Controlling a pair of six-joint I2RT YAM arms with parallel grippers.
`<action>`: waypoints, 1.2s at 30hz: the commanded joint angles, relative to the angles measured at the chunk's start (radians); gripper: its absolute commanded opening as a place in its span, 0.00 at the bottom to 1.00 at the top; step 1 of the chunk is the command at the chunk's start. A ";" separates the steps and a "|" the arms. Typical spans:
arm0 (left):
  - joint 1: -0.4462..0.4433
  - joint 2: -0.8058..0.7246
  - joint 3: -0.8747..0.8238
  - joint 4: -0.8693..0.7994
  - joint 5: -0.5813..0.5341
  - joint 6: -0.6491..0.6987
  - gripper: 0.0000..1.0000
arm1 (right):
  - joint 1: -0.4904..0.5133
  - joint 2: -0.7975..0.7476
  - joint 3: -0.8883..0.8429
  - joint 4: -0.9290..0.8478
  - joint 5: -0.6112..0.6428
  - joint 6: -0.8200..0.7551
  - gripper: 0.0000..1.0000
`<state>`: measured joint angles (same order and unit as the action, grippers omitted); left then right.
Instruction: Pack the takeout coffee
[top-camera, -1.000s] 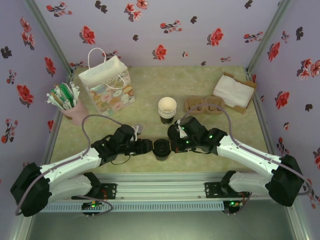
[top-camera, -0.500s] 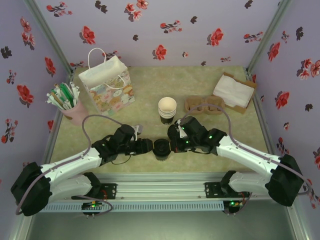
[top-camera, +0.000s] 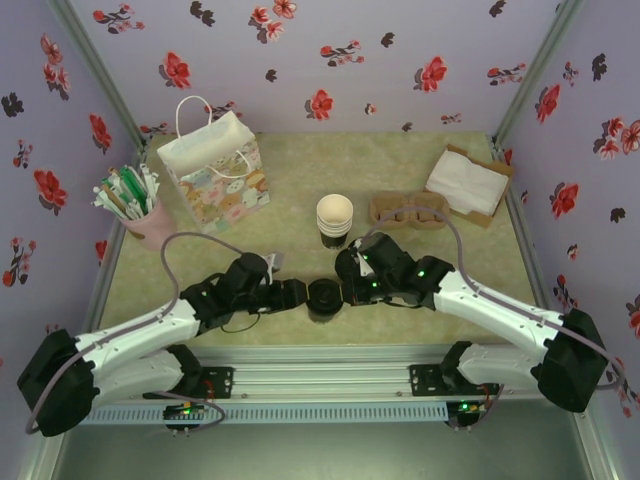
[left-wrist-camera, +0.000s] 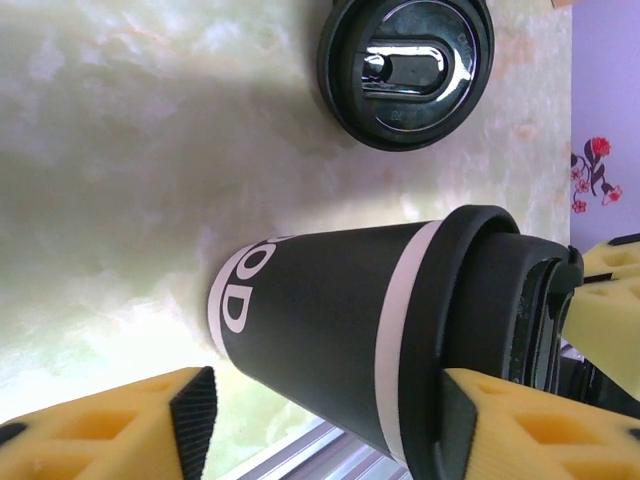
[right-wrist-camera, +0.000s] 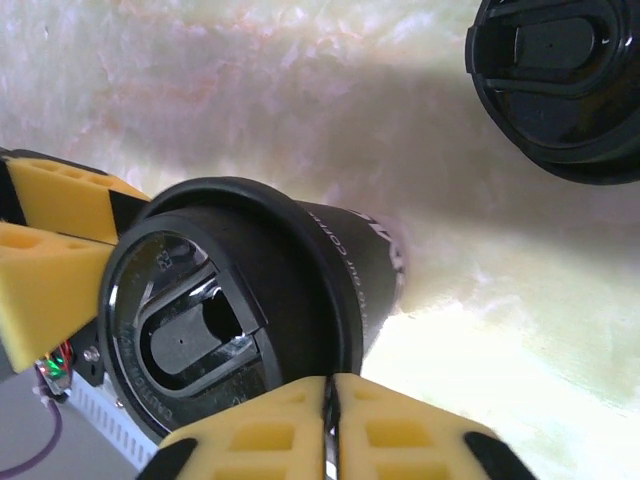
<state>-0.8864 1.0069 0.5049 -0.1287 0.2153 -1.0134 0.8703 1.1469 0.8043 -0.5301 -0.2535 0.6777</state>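
The takeout coffee (top-camera: 323, 297) stands near the table's front edge, a dark cup with a white band (left-wrist-camera: 330, 320) under a black lid (right-wrist-camera: 230, 310). My left gripper (top-camera: 298, 297) is at its left side, and my left gripper (left-wrist-camera: 320, 425) is open around the cup. One pad (left-wrist-camera: 193, 425) stands clear of the cup wall and the other pad (left-wrist-camera: 452, 425) is against the lid rim. My right gripper (top-camera: 346, 290) is at the cup's right. The right gripper (right-wrist-camera: 332, 400) is shut, its fingertips pressed together against the lid's edge.
A loose black lid (left-wrist-camera: 405, 70) lies on the table just behind the cup (right-wrist-camera: 560, 85). Farther back are a stack of lidless cups (top-camera: 334, 218), a cardboard cup carrier (top-camera: 408, 210) and napkins (top-camera: 468, 182). A patterned gift bag (top-camera: 212, 170) and a pink cup of stirrers (top-camera: 135, 208) stand back left.
My left gripper's jaws have widened off the cup's side and the left arm has shifted slightly. The cup and the right gripper have stayed in place.
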 joint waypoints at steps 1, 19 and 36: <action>-0.004 -0.054 0.021 -0.085 -0.063 0.017 0.69 | 0.003 -0.035 0.066 -0.085 0.067 -0.031 0.19; 0.030 -0.166 0.344 -0.526 -0.235 0.213 0.99 | 0.001 -0.099 0.208 -0.227 0.152 -0.102 0.56; 0.350 0.196 1.071 -0.920 -0.426 0.705 0.99 | -0.016 -0.160 0.206 -0.269 0.205 -0.124 0.99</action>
<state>-0.5831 1.1591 1.4979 -0.9806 -0.1871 -0.4358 0.8619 1.0191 1.0203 -0.7719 -0.0822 0.5568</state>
